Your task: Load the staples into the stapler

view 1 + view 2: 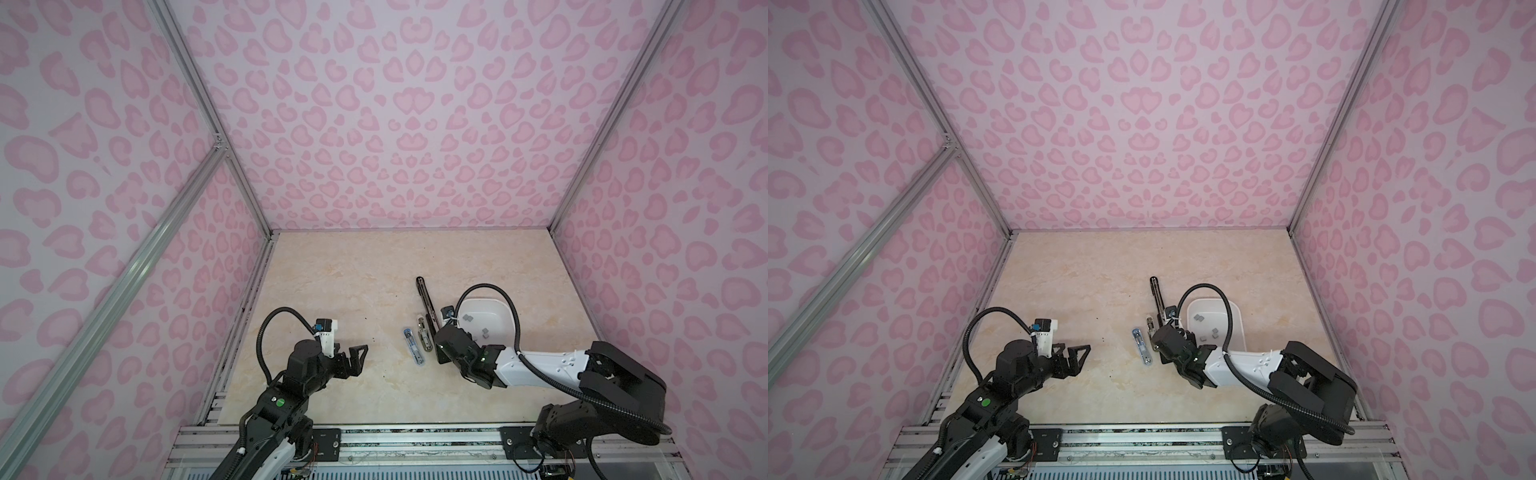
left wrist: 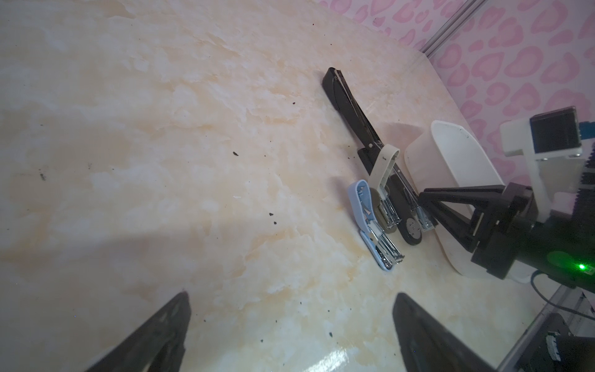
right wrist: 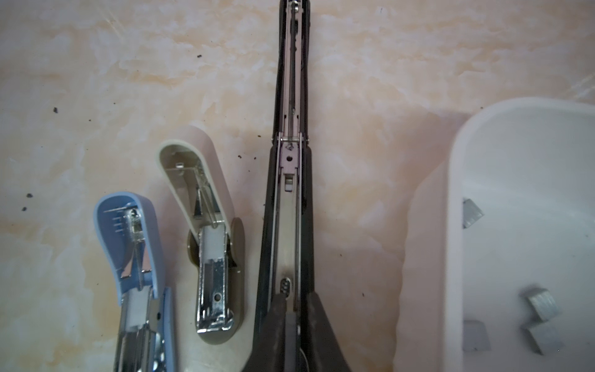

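Observation:
Three staplers lie opened flat side by side: a long black stapler (image 1: 426, 297) (image 3: 291, 96), a small beige stapler (image 1: 423, 336) (image 3: 206, 199) and a small blue stapler (image 1: 413, 345) (image 3: 128, 244). Loose grey staples (image 1: 467, 318) (image 3: 542, 304) lie in a white tray (image 1: 494, 320) (image 3: 454, 225) to the right of them. My right gripper (image 1: 437, 345) (image 3: 296, 299) hangs over the near end of the black stapler's metal channel, shut on a short grey strip of staples. My left gripper (image 1: 357, 359) (image 2: 293, 296) hovers open and empty over bare table, well left of the staplers.
The table is a beige marble-look sheet (image 1: 353, 282) with small dark specks. Pink patterned walls enclose it at the back and on both sides. An aluminium rail (image 1: 415, 436) runs along the near edge, where both arm bases sit.

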Tool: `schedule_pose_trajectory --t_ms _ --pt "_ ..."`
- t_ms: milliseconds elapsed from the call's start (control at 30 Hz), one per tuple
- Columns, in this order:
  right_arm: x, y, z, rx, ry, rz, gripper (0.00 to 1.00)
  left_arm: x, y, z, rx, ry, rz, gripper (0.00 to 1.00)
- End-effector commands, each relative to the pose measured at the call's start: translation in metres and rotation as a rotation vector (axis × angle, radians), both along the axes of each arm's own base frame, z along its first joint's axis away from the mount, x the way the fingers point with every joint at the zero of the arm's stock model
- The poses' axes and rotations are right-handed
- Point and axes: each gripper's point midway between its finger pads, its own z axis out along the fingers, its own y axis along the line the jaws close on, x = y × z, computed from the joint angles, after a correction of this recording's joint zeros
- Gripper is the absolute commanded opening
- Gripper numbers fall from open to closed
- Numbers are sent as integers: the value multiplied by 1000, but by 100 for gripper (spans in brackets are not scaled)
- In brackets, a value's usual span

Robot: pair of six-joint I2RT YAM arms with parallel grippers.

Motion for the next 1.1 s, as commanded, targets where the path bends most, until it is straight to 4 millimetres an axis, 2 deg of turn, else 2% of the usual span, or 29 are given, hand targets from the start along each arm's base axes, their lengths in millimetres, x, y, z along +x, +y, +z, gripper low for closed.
schedule_pose_trajectory --t_ms 0,367,500,567,667,767,867,967,1067 --pt "-2 -4 -4 -2 14 -18 15 6 -2 13 -19 -47 3 99" --pt "2 -3 14 -26 -11 -6 15 6 -2 13 -18 -48 4 98" --pt "6 -6 45 -16 -57 -19 16 7 -1 13 -15 -46 9 98" --pt "5 -12 64 -6 -88 -34 21 7 -1 12 -15 -44 10 98" --pt "4 -34 85 -19 -133 -92 22 9 5 11 -7 -43 52 100" --pt "1 -67 92 -8 -169 -181 24 11 15 10 4 -31 113 94" --pt "1 -102 87 72 -185 -282 23 13 26 20 -44 -31 214 94" --pt "3 -125 75 145 -160 -337 23 12 16 36 -135 -94 172 99" --pt "7 -140 65 163 -118 -373 24 12 26 42 -152 -94 238 98"
